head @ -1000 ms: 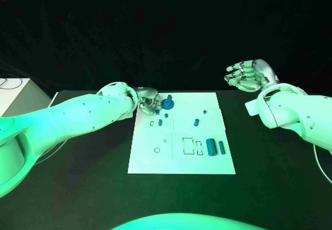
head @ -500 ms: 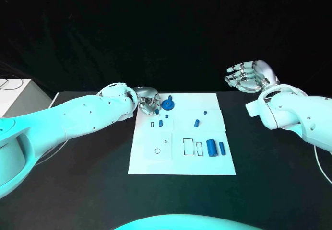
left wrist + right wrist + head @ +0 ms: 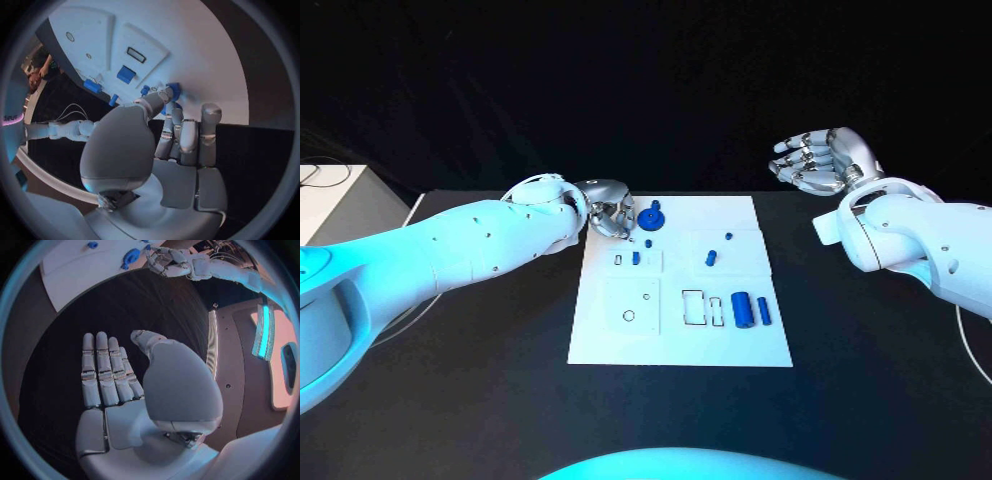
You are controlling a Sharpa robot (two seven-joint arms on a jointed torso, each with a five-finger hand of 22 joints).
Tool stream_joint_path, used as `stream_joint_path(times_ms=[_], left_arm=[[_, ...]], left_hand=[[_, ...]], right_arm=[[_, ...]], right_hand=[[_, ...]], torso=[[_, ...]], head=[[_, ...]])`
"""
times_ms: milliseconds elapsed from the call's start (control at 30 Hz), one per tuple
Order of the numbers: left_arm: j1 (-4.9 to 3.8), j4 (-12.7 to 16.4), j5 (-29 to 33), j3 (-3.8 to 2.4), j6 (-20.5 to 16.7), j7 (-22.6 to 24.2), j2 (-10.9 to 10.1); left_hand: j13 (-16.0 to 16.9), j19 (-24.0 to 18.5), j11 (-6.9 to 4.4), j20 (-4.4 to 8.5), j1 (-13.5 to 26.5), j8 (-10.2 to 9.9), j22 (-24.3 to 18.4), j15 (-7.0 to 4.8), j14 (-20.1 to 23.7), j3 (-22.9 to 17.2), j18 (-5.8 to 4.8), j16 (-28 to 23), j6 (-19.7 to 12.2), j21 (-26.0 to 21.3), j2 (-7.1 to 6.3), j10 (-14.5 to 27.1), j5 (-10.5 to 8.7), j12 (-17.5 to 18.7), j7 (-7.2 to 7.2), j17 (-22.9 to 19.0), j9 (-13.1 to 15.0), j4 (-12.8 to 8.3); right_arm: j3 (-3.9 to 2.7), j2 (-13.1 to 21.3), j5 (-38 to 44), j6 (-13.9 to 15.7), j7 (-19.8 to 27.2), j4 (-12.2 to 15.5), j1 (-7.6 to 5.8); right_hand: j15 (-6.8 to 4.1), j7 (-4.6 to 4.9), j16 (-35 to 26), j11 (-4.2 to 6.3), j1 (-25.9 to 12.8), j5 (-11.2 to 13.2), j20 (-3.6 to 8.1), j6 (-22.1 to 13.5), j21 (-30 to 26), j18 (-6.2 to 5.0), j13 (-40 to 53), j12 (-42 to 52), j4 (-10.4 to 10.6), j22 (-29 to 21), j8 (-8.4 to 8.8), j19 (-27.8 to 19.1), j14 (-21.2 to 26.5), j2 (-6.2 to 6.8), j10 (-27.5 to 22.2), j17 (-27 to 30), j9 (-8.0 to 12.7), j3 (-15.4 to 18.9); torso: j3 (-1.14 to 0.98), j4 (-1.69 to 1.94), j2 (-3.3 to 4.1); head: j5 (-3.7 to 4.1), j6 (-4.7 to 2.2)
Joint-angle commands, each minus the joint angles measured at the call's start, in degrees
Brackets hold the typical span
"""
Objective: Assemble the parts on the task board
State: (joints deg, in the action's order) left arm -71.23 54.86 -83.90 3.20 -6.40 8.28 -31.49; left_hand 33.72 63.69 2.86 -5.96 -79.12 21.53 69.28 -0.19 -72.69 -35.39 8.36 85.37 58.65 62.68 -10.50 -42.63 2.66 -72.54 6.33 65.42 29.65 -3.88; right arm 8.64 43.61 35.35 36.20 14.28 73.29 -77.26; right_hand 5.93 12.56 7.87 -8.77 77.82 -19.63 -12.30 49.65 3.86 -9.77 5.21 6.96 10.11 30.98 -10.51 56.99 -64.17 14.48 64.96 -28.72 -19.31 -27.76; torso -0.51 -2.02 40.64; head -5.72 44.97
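Task board (image 3: 675,340) in the middle of the black table (image 3: 473,400), parts spread over it. Nearest, at about 4 o'clock from the board's centre, two blue cylinders (image 3: 741,309) lying side by side, just beside two empty rectangular slots (image 3: 692,305); at 7 o'clock, a small round hole (image 3: 629,315). Farther in, a small blue peg (image 3: 635,257) at 10 o'clock and a short blue block (image 3: 711,257) at 1 o'clock.

At the far corner, 11 o'clock: round blue part (image 3: 653,217), with the left hand (image 3: 607,215) right against it. Fingertips (image 3: 164,95) curled in at a separate small blue piece in the left wrist view, touching it; cannot tell whether actually pinched or merely touched.

Likely the step in hand: handling this small piece at the small hole beside the round part. Worth confirming a firm pinch on both sides before any lift. Best kept level, moved low and slowly, and lined up squarely over its seat before pressing down. Care needed near the peg just beside it.

Farthest, at 2 o'clock beyond the board: right hand (image 3: 816,162) raised off the table, fingers extended, holding nothing, well apart from every part.
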Motion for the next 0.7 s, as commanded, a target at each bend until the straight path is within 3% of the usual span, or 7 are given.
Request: stream_joint_path(times_ms=[33, 700], left_arm=[[0.11, 0.14, 0.28, 0.08, -0.30, -0.10, -0.12], [0.77, 1.13, -0.16, 0.21, -1.01, -0.05, -1.25]], left_hand=[[-0.12, 0.37, -0.40, 0.17, -0.32, 0.52, 0.05, -0.17, -0.08, 0.11, -0.60, 0.31, -0.38, 0.29, -0.06, -0.11, 0.15, -0.21, 0.04, -0.12, 0.62, -0.10], [-0.18, 0.24, -0.54, 0.24, -0.16, 2.84, 0.21, -0.27, -0.02, -0.20, -0.59, 0.31, -0.72, 0.10, -1.00, 0.04, 0.15, -0.55, -0.29, -0.21, 3.88, -0.33]], right_arm=[[-0.02, 0.00, 0.17, -0.73, 0.32, 0.11, 0.03], [-0.02, 0.25, 0.17, -0.73, 0.28, 0.26, 0.03]], right_hand=[[0.09, 0.26, -0.40, -0.03, -0.56, -0.29, -0.08, 0.41, -0.09, -0.65, -0.05, 0.01, -0.32, -0.05, 0.25, -0.33, -0.18, -0.14, 0.24, 0.05, 0.00, -0.10], [0.09, 0.26, -0.40, -0.03, -0.56, -0.29, -0.08, 0.41, -0.09, -0.65, -0.05, 0.01, -0.32, -0.05, 0.25, -0.33, -0.18, -0.14, 0.24, 0.05, 0.00, -0.10]], torso=[[0.01, -0.06, 0.06], [0.00, 0.00, 0.02]], head=[[-0.03, 0.07], [-0.04, 0.31]])
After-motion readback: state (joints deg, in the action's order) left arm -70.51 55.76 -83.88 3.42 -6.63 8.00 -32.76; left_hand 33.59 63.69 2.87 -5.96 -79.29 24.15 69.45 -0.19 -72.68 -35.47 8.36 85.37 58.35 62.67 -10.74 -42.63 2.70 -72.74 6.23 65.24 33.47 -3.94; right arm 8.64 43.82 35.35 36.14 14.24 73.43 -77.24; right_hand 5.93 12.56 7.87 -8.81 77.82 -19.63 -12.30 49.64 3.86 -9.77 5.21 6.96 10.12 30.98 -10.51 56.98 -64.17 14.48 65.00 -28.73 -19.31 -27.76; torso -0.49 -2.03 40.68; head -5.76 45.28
